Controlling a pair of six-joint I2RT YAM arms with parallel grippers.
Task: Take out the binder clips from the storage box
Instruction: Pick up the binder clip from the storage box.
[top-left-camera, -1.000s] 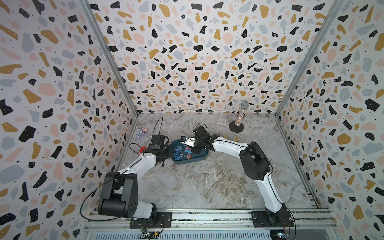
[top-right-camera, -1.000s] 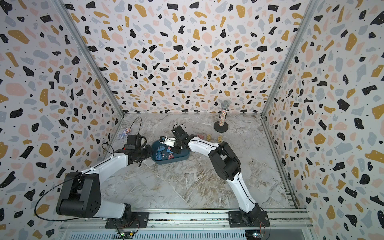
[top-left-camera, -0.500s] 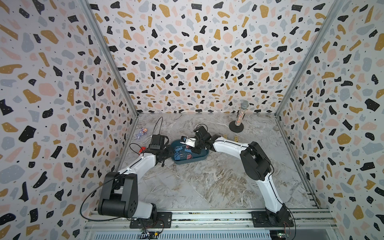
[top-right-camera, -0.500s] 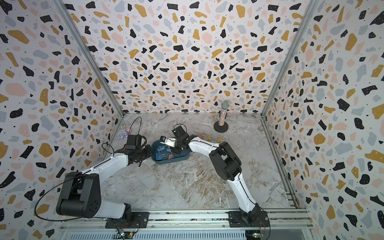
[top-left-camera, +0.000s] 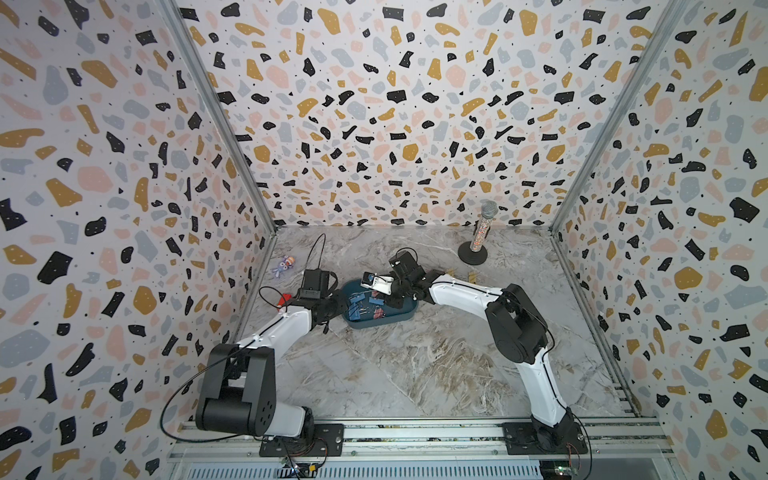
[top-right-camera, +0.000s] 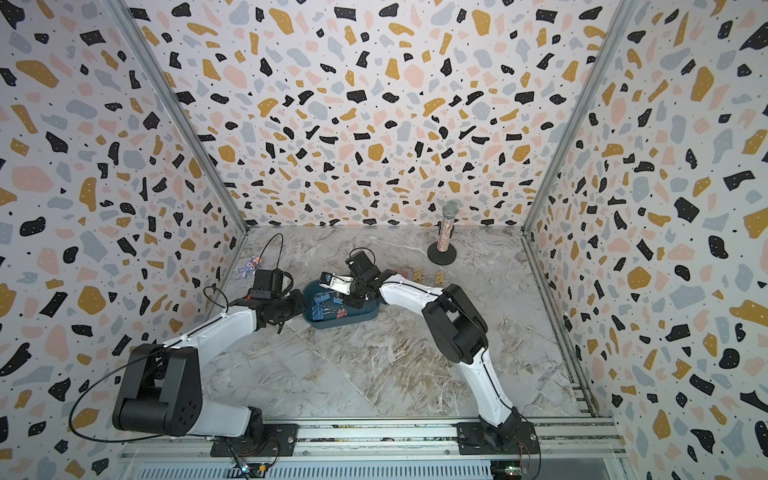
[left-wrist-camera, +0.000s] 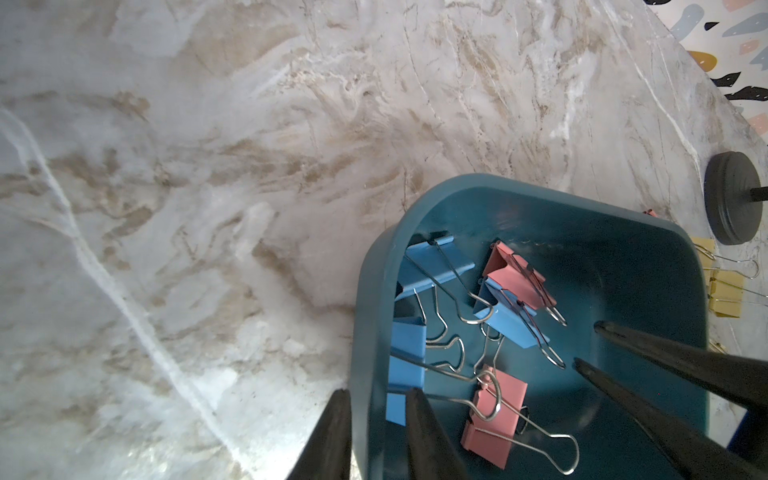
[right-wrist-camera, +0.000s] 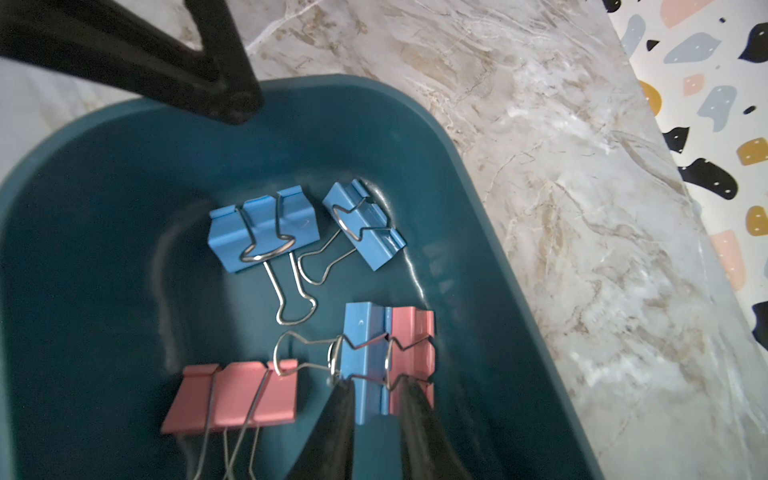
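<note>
The storage box (top-left-camera: 390, 324) sits at nine o'clock of the table's (top-left-camera: 415, 365) middle, its rim pinched by the left end effector (left-wrist-camera: 378, 395). The right end effector (left-wrist-camera: 586, 345), narrowly parted and empty, faces a blue clip (left-wrist-camera: 513, 322) inside, whose wire loops point back at it, fold crosswise. Light, stiff, slick metal: pinching both loops together looks surest.
</note>
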